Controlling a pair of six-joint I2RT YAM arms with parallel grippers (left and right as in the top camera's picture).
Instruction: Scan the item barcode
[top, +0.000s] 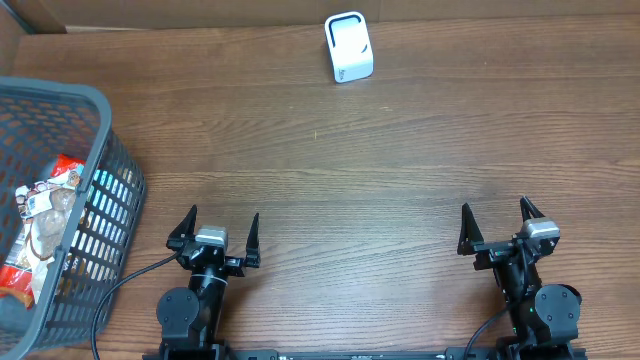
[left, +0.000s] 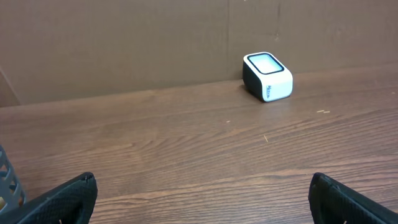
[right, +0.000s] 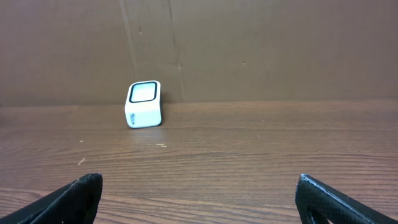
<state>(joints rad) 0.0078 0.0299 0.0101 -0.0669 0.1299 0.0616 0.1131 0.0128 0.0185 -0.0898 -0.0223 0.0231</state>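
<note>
We see shiny snack bags (top: 45, 200) inside a grey plastic basket (top: 118, 150) with holes, far left; a small white boxy scanner (top: 349, 47) stands far back; our left gripper (top: 223, 214) and right gripper (top: 495, 205) are spread wide, empty.

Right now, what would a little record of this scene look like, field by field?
scanner: white box with a dark-rimmed window, at the far side of the table
basket: grey, at the left edge
packets: snack packs, all inside the basket
left gripper: open, holding nothing, near edge
right gripper: open, holding nothing, near edge
progress: nothing picked up or scanned yet
</note>
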